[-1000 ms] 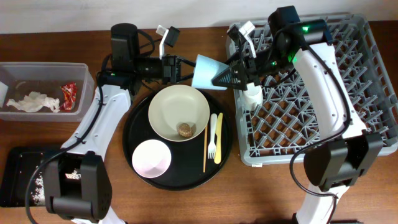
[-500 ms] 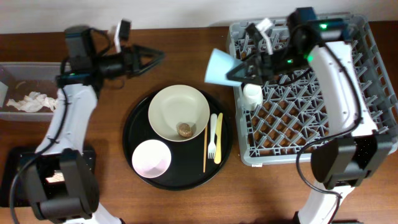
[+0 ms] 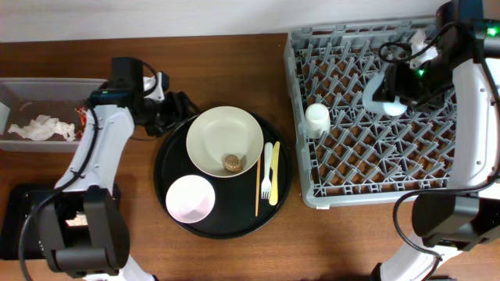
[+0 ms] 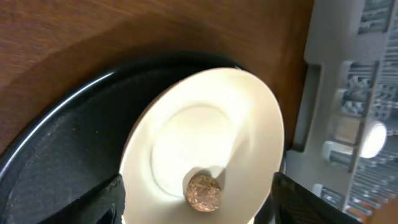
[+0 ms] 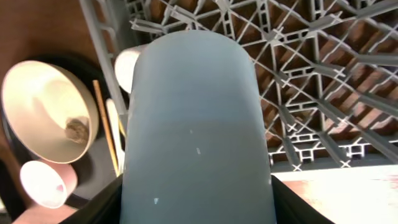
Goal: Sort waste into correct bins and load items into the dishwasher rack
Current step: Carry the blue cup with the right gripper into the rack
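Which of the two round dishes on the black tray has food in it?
The cream plate, the larger one: a brown lump sits in it. The smaller pink bowl is empty.
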Available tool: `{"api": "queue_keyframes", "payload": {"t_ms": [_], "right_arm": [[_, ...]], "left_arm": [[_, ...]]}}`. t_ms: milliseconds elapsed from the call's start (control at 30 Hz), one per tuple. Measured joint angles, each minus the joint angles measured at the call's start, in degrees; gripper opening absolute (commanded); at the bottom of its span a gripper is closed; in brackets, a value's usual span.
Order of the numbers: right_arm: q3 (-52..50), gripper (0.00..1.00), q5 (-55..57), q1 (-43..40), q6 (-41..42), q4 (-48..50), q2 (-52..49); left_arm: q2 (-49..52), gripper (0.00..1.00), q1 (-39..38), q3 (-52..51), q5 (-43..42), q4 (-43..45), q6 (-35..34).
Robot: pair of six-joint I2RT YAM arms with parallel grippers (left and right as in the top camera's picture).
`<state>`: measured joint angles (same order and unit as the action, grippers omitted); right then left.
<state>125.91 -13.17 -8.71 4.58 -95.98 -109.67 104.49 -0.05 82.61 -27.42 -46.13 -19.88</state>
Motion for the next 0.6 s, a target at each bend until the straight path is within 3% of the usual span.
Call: {"api": "queue_keyframes", "payload": {"t_ms": [133, 200, 233, 267, 400, 600], "right_arm": [[0.0, 0.41, 4.6, 3.5, 1.4, -0.7, 0.0], [0.0, 0.39, 5.9, 4.1, 2.4, -1.0, 0.0], [-0.5, 0.39, 6.1, 4.3, 3.0, -1.0, 0.0], [-1.4, 0.39, 6.3, 4.7, 3.3, -1.0, 0.0], [-8.0, 0.39, 6.3, 7.4, 4.0, -1.0, 0.0], [-20.8, 0.39, 6.5, 7.6, 4.3, 1.8, -0.1]], "left_arm": [[0.0, 0.86, -4.6, 0.0, 9.5, 0.1, 0.2], [-1.0, 0.87, -7.5, 0.0, 19.8, 0.1, 0.2], [-2.5, 0.96, -8.9, 0.0, 25.1, 0.1, 0.2], [-4.3, 0.99, -10.1, 0.0, 29.3, 0.3, 0.2], [-6.8, 0.99, -11.4, 0.2, 35.1, 0.4, 0.2], [-6.8, 0.99, -11.4, 0.2, 36.0, 0.4, 0.2]]}}
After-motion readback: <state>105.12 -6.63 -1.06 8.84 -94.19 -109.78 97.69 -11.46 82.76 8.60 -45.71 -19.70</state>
